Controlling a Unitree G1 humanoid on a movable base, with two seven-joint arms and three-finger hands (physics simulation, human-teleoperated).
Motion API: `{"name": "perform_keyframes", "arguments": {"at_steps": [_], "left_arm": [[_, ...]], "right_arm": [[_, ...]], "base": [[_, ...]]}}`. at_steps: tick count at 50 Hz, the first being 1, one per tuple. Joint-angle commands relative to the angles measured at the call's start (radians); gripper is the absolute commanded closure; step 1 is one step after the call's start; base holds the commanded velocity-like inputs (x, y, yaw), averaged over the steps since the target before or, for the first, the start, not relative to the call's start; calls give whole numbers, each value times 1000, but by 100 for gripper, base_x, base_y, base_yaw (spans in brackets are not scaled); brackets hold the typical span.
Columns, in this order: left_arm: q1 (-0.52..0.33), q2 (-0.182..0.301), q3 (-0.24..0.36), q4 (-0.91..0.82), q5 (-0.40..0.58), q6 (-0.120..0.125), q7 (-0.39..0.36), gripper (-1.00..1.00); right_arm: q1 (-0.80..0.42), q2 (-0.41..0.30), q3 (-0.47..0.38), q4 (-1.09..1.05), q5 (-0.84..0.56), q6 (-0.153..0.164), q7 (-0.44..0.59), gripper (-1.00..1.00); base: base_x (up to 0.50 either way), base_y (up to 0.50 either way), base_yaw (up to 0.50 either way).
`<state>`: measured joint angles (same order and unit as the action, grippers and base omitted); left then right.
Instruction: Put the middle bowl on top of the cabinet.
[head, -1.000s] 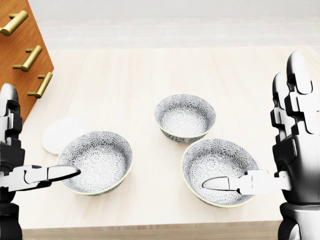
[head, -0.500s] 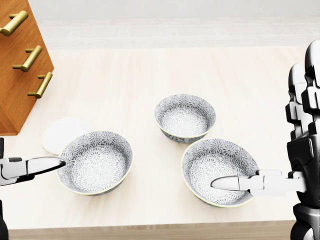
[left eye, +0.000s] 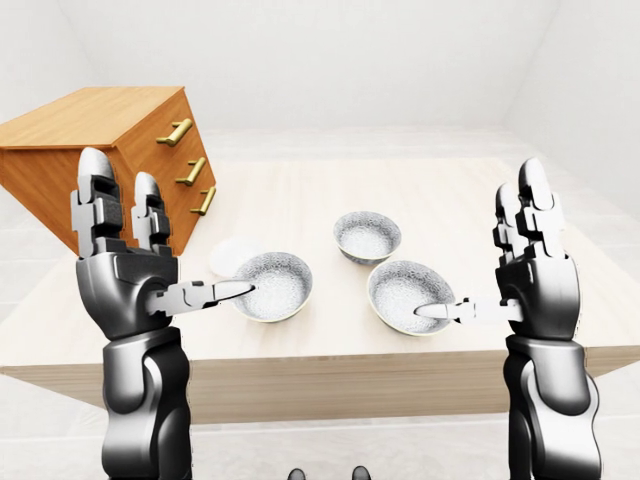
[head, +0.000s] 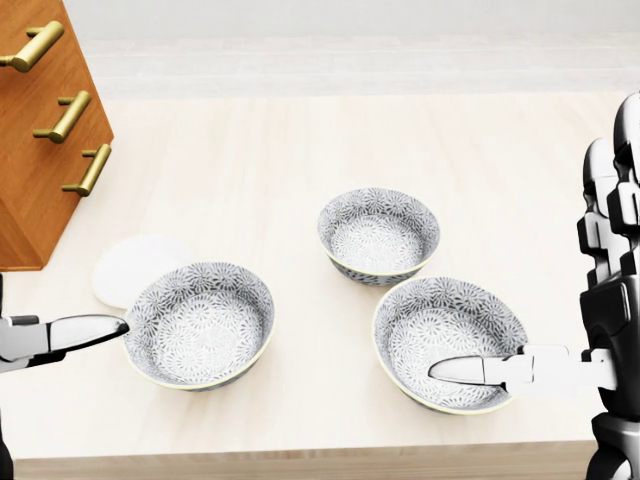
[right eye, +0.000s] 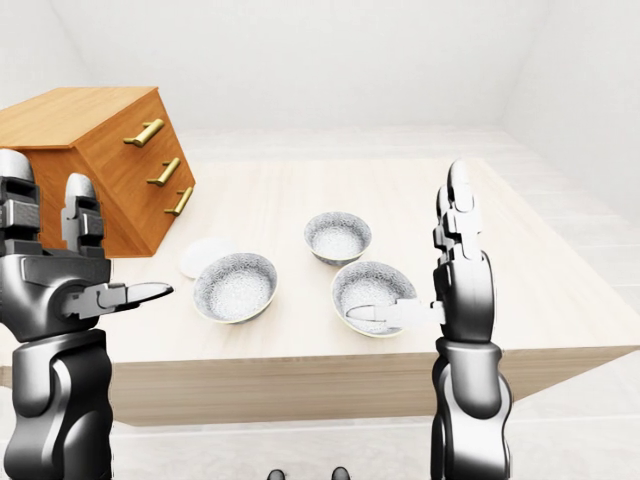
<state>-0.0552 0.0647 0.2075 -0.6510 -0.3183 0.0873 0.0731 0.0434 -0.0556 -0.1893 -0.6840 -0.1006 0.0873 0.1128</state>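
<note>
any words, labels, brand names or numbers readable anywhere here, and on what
None: no text shows in any view.
The left bowl, middle bowl and right bowl carry only a floral pattern.
The cabinet is plain wood with brass handles, no lettering.
The white disc is blank, and the table is unprinted wood.

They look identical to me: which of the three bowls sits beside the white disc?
The leftmost bowl in the head view; the white disc lies at its upper left. The middle bowl and right bowl stand farther right.
</note>
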Motion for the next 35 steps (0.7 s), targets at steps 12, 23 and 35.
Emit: {"name": "perform_keyframes", "arguments": {"at_steps": [12,23,35], "left_arm": [[17,0,-10,2,5,0,-24,-100],[12,1,6,8,8,0,-22,-100],[9,0,-4,-3,32,0,-24,-100]], "right_arm": [[-5,16,-14,-9,40,0,7,-100],[-13,7,9,-7,18,0,-3,-100],[-4,6,3,-21,26,0,-1,-100]], "base": [[2,50,0],[2,50,0],[2,50,0]]}}
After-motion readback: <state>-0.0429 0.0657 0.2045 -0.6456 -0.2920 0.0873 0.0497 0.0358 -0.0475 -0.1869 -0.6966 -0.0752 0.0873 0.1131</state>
